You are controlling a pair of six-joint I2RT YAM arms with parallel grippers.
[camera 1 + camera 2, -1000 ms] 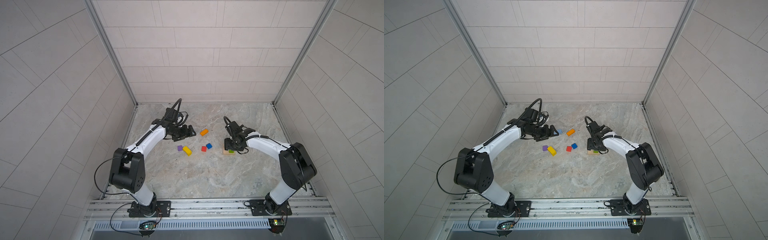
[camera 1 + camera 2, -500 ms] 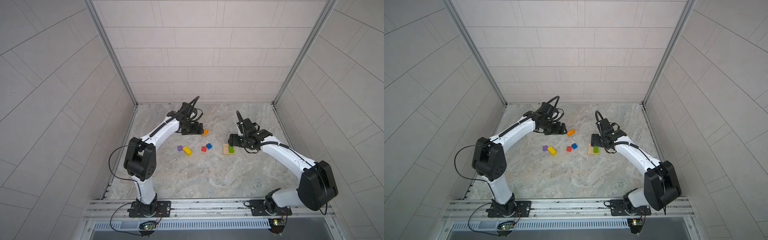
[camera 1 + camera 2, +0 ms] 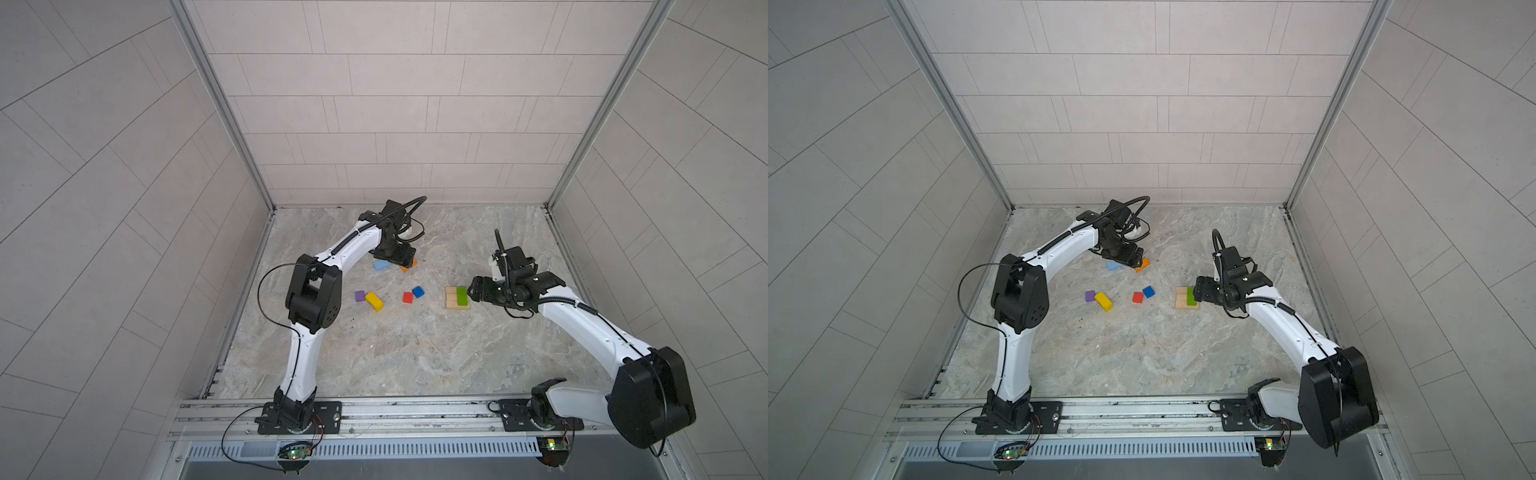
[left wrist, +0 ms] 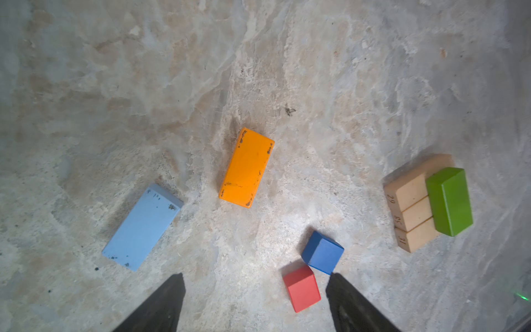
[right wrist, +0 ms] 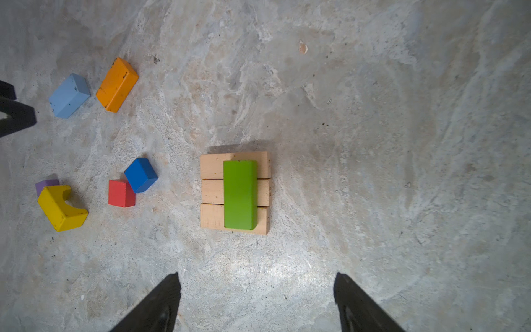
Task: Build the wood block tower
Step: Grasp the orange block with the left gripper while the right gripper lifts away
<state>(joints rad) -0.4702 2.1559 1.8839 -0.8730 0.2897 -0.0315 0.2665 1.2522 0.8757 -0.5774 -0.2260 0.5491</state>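
Three tan bars lie side by side as the tower's base, with a green brick flat across them. My right gripper is open and empty, just right of that stack in both top views. My left gripper is open and empty, hanging over the orange brick and light-blue brick at the back. Loose on the floor between the arms are a purple cube, a notched yellow brick, a red cube and a blue cube.
The marbled floor is walled by tiled panels at the back and both sides. A metal rail with both arm bases runs along the front edge.
My right gripper has opened and drawn back to the right, leaving the green brick on the tan bars. My left gripper has shifted right toward the orange brick, uncovering the light-blue one.
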